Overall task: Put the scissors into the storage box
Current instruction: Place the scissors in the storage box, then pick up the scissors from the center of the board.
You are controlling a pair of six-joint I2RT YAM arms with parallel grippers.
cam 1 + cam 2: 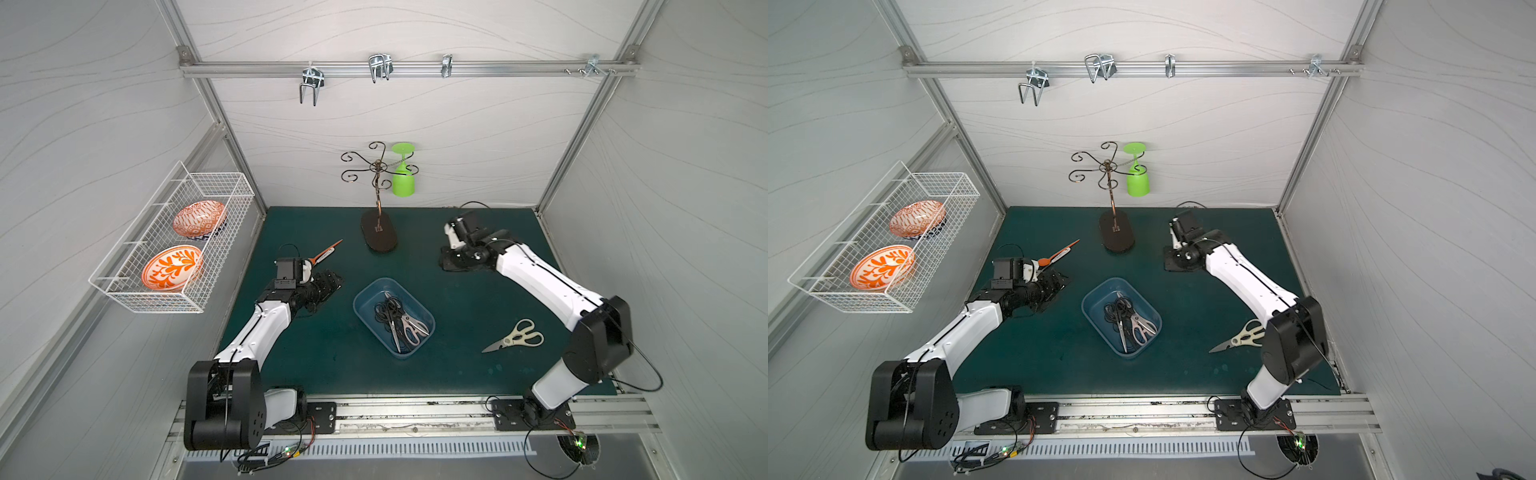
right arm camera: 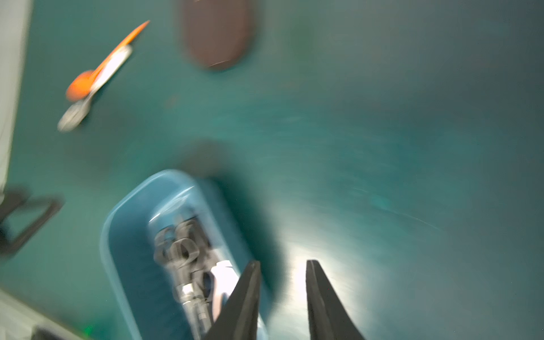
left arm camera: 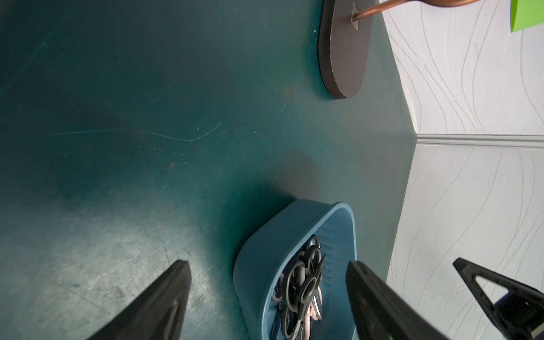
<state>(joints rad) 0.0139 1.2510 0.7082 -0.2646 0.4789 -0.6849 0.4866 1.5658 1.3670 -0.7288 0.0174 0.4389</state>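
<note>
Cream-handled steel scissors [image 1: 509, 340] lie outside the shallow blue plastic tub [image 1: 368, 299]; your left fingers [image 3: 164, 303] and right fingers [image 2: 244, 303] are spread, empty, so I'd pinch at the pivot.

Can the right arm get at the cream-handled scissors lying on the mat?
Probably yes: the cream scissors lie alone on bare mat beside its elbow; the right end effector is empty.

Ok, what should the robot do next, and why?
Probably swing the right hand toward the cream scissors: they are the only pair I can see on the mat, outside the storage box, and that hand is open and empty.
</note>
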